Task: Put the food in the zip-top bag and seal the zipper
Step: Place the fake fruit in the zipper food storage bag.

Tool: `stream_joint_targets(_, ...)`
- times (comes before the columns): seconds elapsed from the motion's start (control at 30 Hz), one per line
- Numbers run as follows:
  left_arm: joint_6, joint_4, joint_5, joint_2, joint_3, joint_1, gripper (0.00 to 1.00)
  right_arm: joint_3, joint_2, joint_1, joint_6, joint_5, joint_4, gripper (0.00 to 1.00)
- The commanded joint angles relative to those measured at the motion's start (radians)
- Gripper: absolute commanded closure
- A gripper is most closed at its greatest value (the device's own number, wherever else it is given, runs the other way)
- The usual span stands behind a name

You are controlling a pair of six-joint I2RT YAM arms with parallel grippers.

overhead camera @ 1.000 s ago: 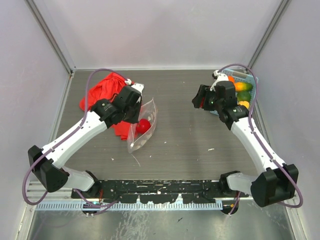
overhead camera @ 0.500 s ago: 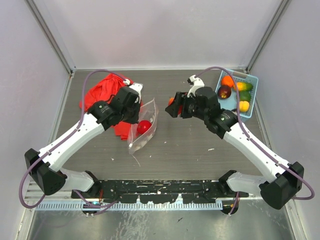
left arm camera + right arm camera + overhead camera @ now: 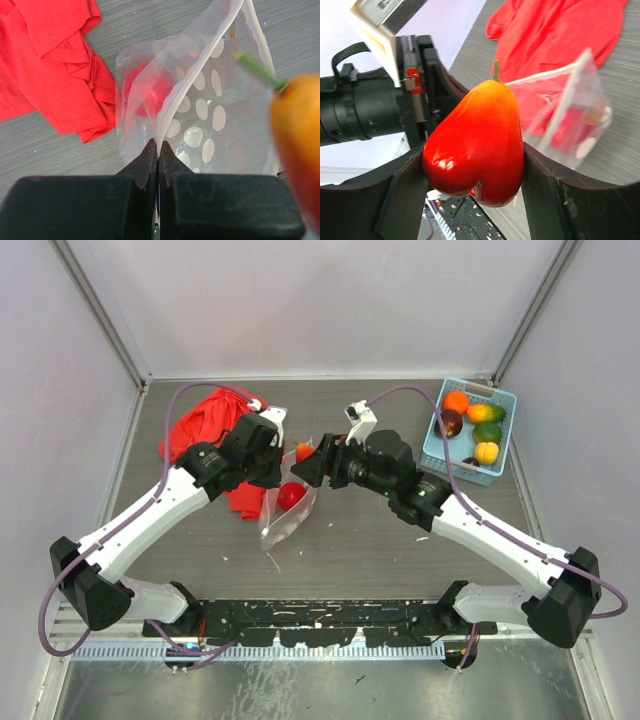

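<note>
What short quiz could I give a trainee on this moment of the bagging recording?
1. True or false: the left hand is shut on the zip-top bag.
2. What does the right hand hold? A) a red-orange fruit B) a cloth C) nothing
3. Fill in: the other food lies in a light blue ____.
Key: 1 true; 2 A; 3 basket.

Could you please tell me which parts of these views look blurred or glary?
Left wrist view: the toy fruit at the right edge is blurred, the zip-top bag and red cloth sharp. Right wrist view: fruit sharp with small glints, bag behind it soft.
</note>
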Motion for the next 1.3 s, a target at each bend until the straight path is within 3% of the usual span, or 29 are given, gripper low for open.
stream_joint_targets(0.0, -0.010, 0.050, 0.014, -0.026, 0.006, 0.005, 1.00, 0.006, 0.042, 0.045, 0.074, 0.026, 0.155, 0.53)
stream_joint_targets(0.5, -0.023, 0.051, 0.002, -0.029, 0.001, 0.023, 1.00, -0.099, 0.063, 0.062, 0.048, 0.100, 0.171, 0.50)
stream_joint_targets(0.77, -0.031, 0.048, 0.019, -0.014, 0.003, 0.032, 1.00, -0.057, 0.094, 0.062, -0.016, -0.008, 0.074, 0.49)
stream_joint_targets(1.13, -0.032, 0.035, 0.026, 0.016, 0.013, 0.038, 1.00, -0.078, 0.021, 0.062, -0.182, -0.118, 0.070, 0.49)
stream_joint_targets(1.27, -0.032, 0.035, 0.029, 0.018, 0.013, 0.037, 1.00, -0.093, -0.013, 0.062, -0.207, -0.071, 0.055, 0.50)
